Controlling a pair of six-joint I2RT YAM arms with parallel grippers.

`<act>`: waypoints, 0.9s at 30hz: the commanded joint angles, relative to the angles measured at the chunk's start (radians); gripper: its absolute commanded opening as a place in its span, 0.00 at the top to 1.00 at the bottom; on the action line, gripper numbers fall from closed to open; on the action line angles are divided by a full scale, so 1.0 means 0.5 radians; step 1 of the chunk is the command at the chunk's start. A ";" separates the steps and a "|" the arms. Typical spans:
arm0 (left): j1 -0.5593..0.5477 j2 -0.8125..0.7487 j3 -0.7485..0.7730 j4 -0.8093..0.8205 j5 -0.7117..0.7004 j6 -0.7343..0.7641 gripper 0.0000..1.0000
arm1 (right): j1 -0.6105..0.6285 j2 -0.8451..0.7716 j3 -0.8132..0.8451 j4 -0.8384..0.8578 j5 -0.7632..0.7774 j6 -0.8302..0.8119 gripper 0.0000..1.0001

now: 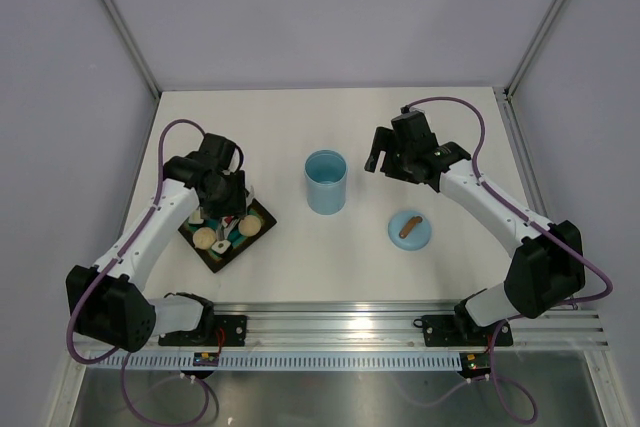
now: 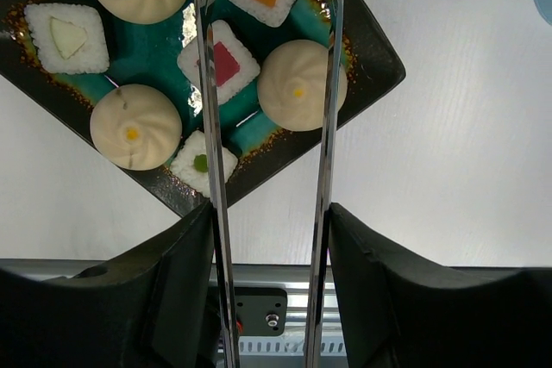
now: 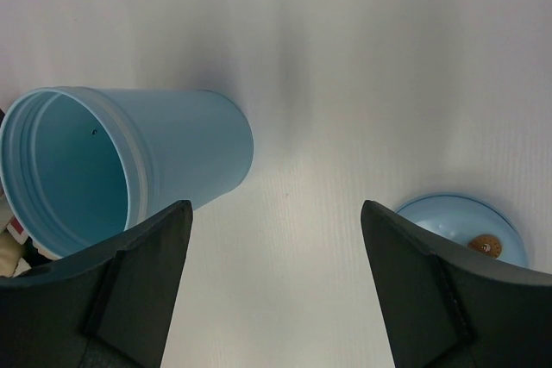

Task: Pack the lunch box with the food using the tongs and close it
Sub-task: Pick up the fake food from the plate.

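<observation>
Left jaws pinch the tongs (image 2: 326, 127) over the tray (image 2: 375, 62) — centre on the orange-topped rice piece, squeeze gently — right jaws spread, empty.

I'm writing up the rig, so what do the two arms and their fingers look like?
The left arm and right arm have white links, black joints and bases; a purple cable loops along each. Their fingers are broad, matte black.

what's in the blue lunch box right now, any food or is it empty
Empty. The top view looks into the open lunch box and shows only bare blue; seven food pieces sit on the tray.
</observation>
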 commanded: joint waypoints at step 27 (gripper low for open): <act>0.010 -0.072 0.008 -0.084 0.052 -0.015 0.62 | -0.006 -0.031 -0.004 0.074 -0.084 0.042 0.13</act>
